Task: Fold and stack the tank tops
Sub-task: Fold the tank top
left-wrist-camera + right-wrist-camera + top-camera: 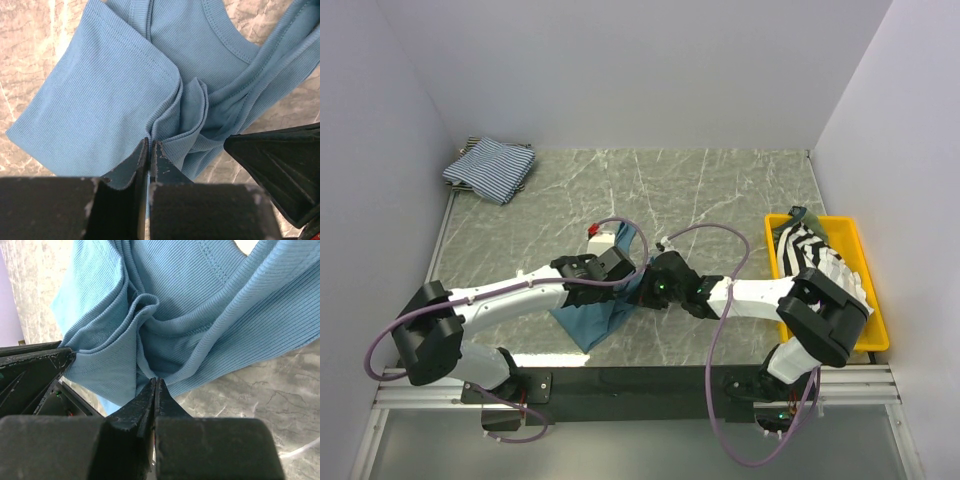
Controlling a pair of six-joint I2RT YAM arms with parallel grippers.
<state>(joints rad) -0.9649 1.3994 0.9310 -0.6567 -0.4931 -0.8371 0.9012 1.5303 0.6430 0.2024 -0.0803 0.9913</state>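
Note:
The teal-blue tank top (595,318) hangs bunched between my two grippers over the near middle of the table. My left gripper (628,268) is shut on a fold of it; in the left wrist view the cloth (115,95) is pinched at my left gripper (150,142). My right gripper (648,272) is shut on the same top (200,305), pinched at my right gripper (156,380). The two grippers nearly touch. The fine blue-and-white striped top (490,168) lies folded at the far left. The black-and-white striped top (815,250) and the olive-green top (790,222) lie in the tray.
A yellow plastic tray (868,290) stands at the right edge. A small red-and-white piece is part of the left gripper's mount. White walls close in the table on the left, back and right. Purple cables loop over both arms.

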